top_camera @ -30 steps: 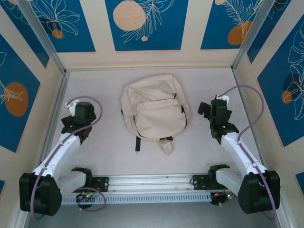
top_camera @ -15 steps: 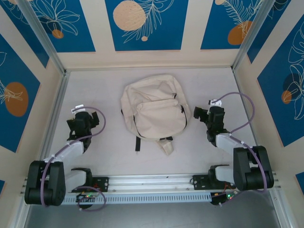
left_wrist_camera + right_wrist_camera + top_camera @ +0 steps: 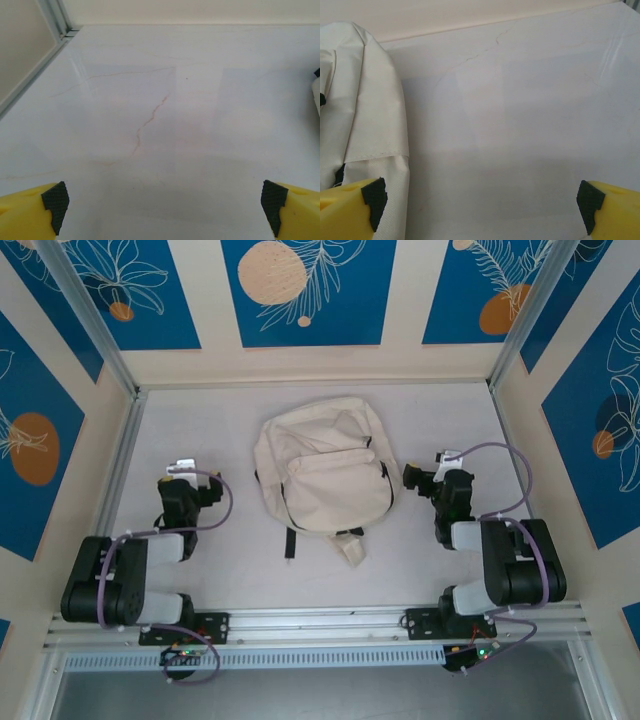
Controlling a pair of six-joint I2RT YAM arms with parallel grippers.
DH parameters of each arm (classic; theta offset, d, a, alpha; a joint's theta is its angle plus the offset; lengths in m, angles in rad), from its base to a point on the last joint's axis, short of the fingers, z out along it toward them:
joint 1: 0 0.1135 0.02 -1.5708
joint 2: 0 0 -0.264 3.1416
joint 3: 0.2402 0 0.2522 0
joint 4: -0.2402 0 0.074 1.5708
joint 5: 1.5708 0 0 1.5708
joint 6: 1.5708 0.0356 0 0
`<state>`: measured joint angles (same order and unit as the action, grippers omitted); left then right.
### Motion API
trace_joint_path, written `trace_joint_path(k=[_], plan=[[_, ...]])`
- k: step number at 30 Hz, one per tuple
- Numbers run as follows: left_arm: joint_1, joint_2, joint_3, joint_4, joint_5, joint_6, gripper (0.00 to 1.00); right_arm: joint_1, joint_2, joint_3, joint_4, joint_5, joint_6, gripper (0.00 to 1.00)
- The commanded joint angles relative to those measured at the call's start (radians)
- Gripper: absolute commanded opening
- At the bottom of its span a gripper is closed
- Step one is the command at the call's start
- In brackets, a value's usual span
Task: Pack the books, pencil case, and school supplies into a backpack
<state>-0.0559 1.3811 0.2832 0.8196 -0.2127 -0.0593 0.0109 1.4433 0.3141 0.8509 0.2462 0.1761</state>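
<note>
Two arms are folded low at the near edge of the table (image 3: 200, 420) in the overhead view, one on each side of the backpack (image 3: 325, 475). The backpack lies flat mid-table, front pocket (image 3: 335, 490) up and black straps (image 3: 290, 540) trailing toward the bases. The left hand (image 3: 185, 490) is well apart from the pack. The right hand (image 3: 435, 480) is just beside its right flank, apparently not touching. Both are still moving but look clear, I judge so that the pack is free on every side. The pack seems closed and lightly bulged, and the fabric hides its contents. Blue patterned walls (image 3: 300, 290) box in the table, and a metal rail (image 3: 320, 625) runs along the near edge. Neither crowds the pack.

From the left wrist, the left hand (image 3: 162, 210) has its jaws spread wide, with black pads (image 3: 55, 200) on yellow fingers at the bottom corners. Between them is only bare table with a thin vein line (image 3: 150, 115). A cream sliver (image 3: 316, 97) at the right edge is probably the pack. The frame post (image 3: 55, 30) stands far off in the corner.

From the right wrist, the right hand (image 3: 480, 205) is equally wide apart and grips nothing. The backpack's side (image 3: 365, 100) rises on the left, close behind the left finger (image 3: 372, 197). I cannot tell whether that finger brushes the fabric. Open table lies ahead, with nothing in the way.
</note>
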Motion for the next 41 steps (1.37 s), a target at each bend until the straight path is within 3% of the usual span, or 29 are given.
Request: trace_joint_path(k=[1, 8, 13, 19, 24, 41], plan=[[0.01, 0.041, 0.018, 0.096, 0.061, 0.035, 1.0, -0.002, 0.04, -0.012, 0.136, -0.032, -0.034, 0.99], [-0.003, 0.154, 0.062, 0.121, 0.066, 0.057, 1.0, 0.012, 0.072, 0.001, 0.137, -0.021, -0.052, 0.99], [-0.019, 0.155, 0.09, 0.064, 0.027, 0.061, 1.0, 0.016, 0.078, 0.066, 0.015, 0.049, -0.025, 0.99], [-0.025, 0.152, 0.094, 0.055, 0.022, 0.067, 1.0, 0.023, 0.08, 0.072, 0.011, 0.057, -0.029, 0.99], [-0.024, 0.15, 0.121, 0.003, 0.149, 0.114, 1.0, 0.023, 0.08, 0.074, 0.013, 0.057, -0.029, 0.99], [-0.013, 0.154, 0.129, -0.011, 0.172, 0.109, 1.0, 0.021, 0.079, 0.069, 0.018, 0.054, -0.029, 0.99]])
